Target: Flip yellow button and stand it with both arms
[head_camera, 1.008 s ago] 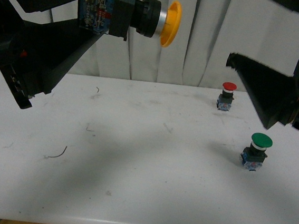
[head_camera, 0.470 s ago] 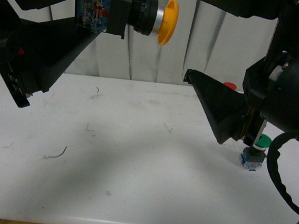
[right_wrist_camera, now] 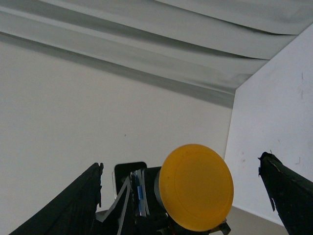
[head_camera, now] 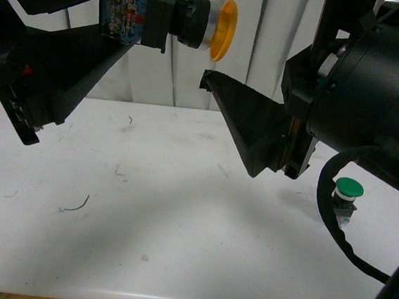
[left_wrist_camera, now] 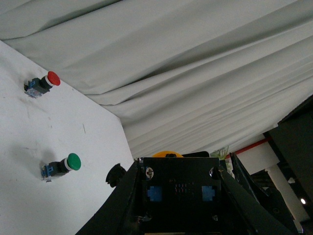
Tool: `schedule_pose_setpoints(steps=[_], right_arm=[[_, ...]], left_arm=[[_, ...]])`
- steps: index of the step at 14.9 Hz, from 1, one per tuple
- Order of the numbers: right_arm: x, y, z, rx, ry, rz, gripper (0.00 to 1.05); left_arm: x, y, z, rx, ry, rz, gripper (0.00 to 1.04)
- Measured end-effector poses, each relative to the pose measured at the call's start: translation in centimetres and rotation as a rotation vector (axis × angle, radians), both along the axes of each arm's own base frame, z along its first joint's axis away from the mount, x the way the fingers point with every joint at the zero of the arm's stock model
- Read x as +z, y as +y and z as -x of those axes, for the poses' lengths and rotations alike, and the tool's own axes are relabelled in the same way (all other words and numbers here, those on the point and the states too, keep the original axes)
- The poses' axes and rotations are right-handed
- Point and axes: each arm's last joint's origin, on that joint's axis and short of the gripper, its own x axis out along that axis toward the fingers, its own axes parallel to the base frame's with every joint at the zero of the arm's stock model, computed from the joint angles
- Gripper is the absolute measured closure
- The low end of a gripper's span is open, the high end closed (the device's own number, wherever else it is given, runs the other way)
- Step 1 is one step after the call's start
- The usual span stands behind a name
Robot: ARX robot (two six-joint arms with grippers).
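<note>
Black left hand grips the yellow button aloft; right hand gapes wide nearby.

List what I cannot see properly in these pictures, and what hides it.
The red switch: absent in front view, hidden behind the right arm; small in left wrist view.
The green switch: front view, base partly behind a black cable.
The yellow button: right wrist view, body mostly behind its own cap.

Three push-button switches — yellow button, green-capped switch, red-capped switch — and two arms: left arm, right arm.
</note>
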Motion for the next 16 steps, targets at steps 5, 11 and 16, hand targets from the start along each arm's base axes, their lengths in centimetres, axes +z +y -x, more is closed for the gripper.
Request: schedule_pose_setpoints(steps=[5,11,16], right_arm=[[0.03,0.47,-0.57,-0.004,0.005,-0.011,0.37],[-0.33,0.53,-0.69,-0.014,0.016,-0.002,0.69],[-0.33,-0.22,-1.12,-0.041,0.016,-0.004,0.69]], left_arm=[[-0.17,0.19,-0.06,0.002,0.007,-0.003,0.69],[-0.21,0.26,-0.03,0.000,0.011,0.003,0.69],[-0.26,0.42,-0.06,-0.011,0.019,0.006,0.43]])
